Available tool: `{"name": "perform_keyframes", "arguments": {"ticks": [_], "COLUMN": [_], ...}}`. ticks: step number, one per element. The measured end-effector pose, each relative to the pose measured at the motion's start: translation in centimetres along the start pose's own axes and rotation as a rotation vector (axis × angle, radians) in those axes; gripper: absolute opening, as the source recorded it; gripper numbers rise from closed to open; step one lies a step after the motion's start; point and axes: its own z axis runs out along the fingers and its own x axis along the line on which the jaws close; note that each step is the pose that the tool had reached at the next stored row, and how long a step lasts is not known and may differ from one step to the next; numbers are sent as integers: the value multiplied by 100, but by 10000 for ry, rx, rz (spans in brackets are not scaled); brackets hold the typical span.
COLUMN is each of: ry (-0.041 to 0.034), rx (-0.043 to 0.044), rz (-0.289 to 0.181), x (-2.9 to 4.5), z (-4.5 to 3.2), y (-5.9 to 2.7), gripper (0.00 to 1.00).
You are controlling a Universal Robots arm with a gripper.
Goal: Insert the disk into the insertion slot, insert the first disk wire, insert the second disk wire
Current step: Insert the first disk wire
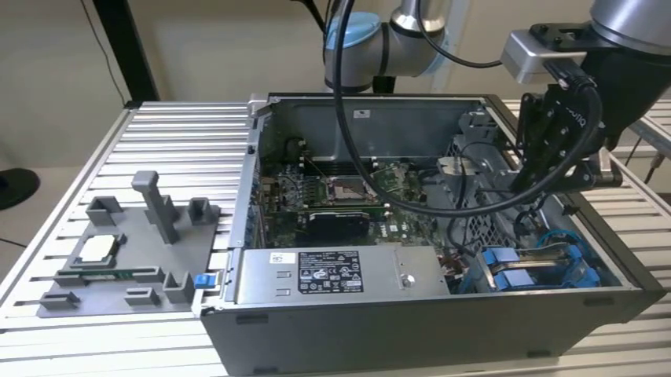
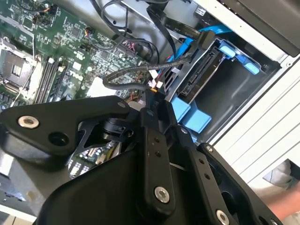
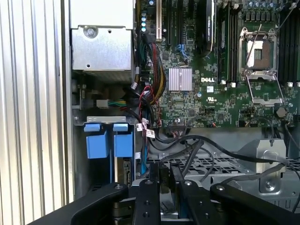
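One step looks finished: the disk (image 2: 202,74) stands on edge in the slot (image 3: 104,119), held in its blue frame, at the near corner of the computer case (image 1: 419,330) on the exterior view's right. So the step in hand is, by my reading, the wires. A grey braided wire (image 2: 136,70) and a blue wire (image 2: 187,47) loop loose just beside the disk (I cannot make out whether either is plugged in). Seating a plug would call for lining it up squarely with the disk's connector edge and pushing straight, in a tight space among other cables. The arm reaches down over the right side of the case, which sits on the ribbed worktop (image 1: 178,133). Its wrist points almost straight down, and the gripper (image 2: 153,93) hangs just above the wires near the disk. The fingers (image 2: 152,136) are drawn close together; whether they pinch a wire I cannot tell.
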Motion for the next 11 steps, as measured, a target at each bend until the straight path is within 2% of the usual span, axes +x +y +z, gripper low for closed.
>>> {"name": "perform_keyframes", "arguments": {"ticks": [11], "ry": [16], "rx": [0], "rz": [0], "x": [1], "z": [22], "y": [-4], "gripper": [0]}}
